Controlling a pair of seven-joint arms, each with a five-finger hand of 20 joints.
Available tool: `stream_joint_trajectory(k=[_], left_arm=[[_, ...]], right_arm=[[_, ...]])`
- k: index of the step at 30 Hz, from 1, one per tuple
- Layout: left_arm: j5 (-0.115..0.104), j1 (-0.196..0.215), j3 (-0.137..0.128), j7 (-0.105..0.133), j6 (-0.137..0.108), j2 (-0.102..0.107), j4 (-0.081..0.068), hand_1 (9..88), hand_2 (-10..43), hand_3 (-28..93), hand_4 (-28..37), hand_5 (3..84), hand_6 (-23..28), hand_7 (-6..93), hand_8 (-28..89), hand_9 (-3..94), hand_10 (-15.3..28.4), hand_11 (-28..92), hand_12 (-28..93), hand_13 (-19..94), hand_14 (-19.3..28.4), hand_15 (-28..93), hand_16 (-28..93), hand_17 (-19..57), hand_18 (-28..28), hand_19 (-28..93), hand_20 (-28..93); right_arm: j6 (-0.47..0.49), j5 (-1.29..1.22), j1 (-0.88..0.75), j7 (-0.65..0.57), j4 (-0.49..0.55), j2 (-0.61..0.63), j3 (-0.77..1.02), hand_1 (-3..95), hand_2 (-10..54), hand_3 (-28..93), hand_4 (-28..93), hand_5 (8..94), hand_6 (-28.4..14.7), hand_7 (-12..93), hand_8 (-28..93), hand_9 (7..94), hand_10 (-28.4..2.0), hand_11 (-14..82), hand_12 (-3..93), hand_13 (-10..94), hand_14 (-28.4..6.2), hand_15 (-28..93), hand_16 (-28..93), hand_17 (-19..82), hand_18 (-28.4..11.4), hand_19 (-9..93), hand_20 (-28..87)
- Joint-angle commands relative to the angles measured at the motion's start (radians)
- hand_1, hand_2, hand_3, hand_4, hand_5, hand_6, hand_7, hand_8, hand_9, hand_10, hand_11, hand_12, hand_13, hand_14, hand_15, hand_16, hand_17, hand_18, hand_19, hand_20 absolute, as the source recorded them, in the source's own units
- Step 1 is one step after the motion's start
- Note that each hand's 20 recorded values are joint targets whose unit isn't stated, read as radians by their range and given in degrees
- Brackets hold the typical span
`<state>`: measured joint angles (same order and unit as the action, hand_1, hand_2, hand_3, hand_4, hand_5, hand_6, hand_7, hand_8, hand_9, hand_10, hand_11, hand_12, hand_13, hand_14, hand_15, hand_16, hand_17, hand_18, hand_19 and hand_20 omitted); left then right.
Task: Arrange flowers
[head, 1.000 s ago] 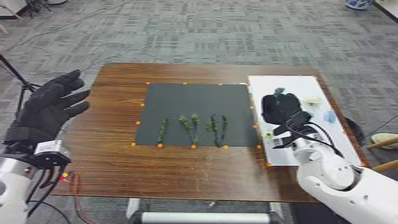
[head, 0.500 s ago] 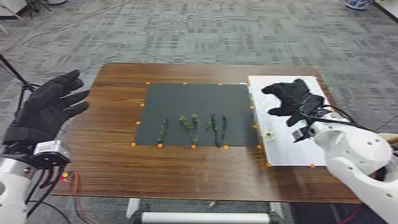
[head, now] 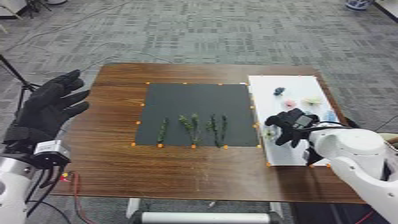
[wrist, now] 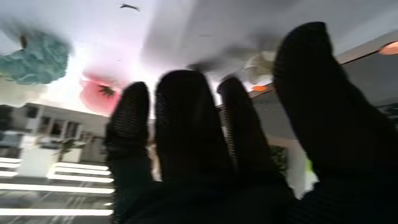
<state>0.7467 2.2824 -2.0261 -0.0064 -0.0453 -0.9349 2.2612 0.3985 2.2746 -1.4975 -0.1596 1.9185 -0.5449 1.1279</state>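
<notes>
Black R hand (head: 290, 125) over white board (head: 282, 157) nr L edge, gap to stems (head: 224, 131)

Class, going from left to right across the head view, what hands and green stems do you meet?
Left hand, slim single stem, branching stem, close-set dark green stems, right hand.

Dark grey mat (head: 200, 100); pink flower (head: 290, 104); green stems (head: 190, 126).

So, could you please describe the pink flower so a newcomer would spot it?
On the table, right of the dark mat, is a white board. Beyond the right hand, left of the cream flower, sits the pink flower, alone in its colour.
</notes>
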Motion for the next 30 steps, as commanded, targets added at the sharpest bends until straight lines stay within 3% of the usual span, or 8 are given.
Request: stream_joint_trajectory(k=[1, 8, 17, 24, 27, 30], left_arm=[[-0.005, 0.000, 0.001, -0.010, 0.012, 0.000, -0.001, 25.8, -2.7, 68, -26.8, 22.1, 1.4, 23.5, -11, 17.3, 9.5, 23, 19, 10, 13.2, 45, -6, -10.5, 19.6, 39, 10], [-0.005, 0.000, -0.001, -0.014, 0.015, -0.002, -0.001, 25.8, -2.8, 69, -26.8, 22.0, 1.4, 23.6, -11, 17.3, 9.5, 23, 19, 10, 13.2, 45, -6, -10.5, 19.6, 39, 10], [-0.003, 0.001, -0.003, -0.014, 0.014, -0.006, 0.000, 25.7, -2.8, 69, -26.7, 22.1, 1.4, 23.5, -11, 17.3, 9.6, 23, 19, 10, 13.3, 45, -6, -10.4, 19.5, 39, 10], [-0.002, 0.010, -0.009, -0.012, 0.015, -0.011, 0.004, 25.8, -2.8, 69, -26.7, 22.0, 1.3, 23.4, -11, 17.4, 9.6, 23, 19, 10, 13.3, 45, -6, -10.5, 19.5, 39, 10], [-0.002, 0.009, -0.010, -0.013, 0.014, -0.011, 0.004, 25.8, -2.8, 68, -26.8, 22.1, 1.4, 23.4, -11, 17.4, 9.6, 23, 19, 10, 13.3, 45, -6, -10.4, 19.5, 39, 10], [-0.002, 0.009, -0.010, -0.012, 0.012, -0.010, 0.005, 25.8, -2.7, 68, -26.7, 22.1, 1.4, 23.4, -11, 17.4, 9.6, 23, 19, 10, 13.3, 45, -6, -10.5, 19.6, 39, 10]], right_arm=[[-0.065, 0.024, -0.067, 0.006, -0.002, -0.014, -0.030, 45.4, -9.5, 67, -28, 38.4, -0.8, 25, -13, 46.0, -7.8, 19.6, 19.5, 53, -8.1, 81, 30, 20, -19.4, 74, 54], [-0.125, 0.031, -0.148, -0.024, 0.019, -0.045, -0.021, 45.1, -9.5, 68, -28, 39.3, -1.3, 26, -13, 50.0, -9.5, 26.4, 21.0, 55, -7.2, 81, 32, 22, -19.7, 76, 54], [-0.310, 0.046, -0.190, -0.132, 0.013, -0.055, -0.113, 45.9, -9.5, 66, -28, 40.9, -1.6, 28, -14, 54.2, -9.7, 28.7, 21.8, 59, -6.6, 81, 33, 25, -20.3, 77, 55], [-0.371, 0.052, -0.196, -0.197, -0.022, -0.057, -0.191, 44.3, -9.5, 72, -28, 49.4, 1.9, 44, -18, 60.6, -7.8, 39.3, 26.2, 64, -4.9, 80, 34, 29, -20.1, 80, 55], [-0.390, 0.061, -0.198, -0.201, -0.032, -0.063, -0.210, 46.6, -9.5, 67, -28, 51.5, 2.6, 48, -17, 62.4, -6.6, 37.8, 32.3, 65, -4.9, 80, 35, 29, -19.9, 80, 55], [-0.428, 0.054, -0.195, -0.198, -0.039, -0.065, -0.225, 50.4, -9.5, 63, -28, 57.3, 3.7, 54, 1, 73.4, -3.6, 25.0, 48.5, 68, -4.1, 80, 36, 31, -19.5, 81, 55]])
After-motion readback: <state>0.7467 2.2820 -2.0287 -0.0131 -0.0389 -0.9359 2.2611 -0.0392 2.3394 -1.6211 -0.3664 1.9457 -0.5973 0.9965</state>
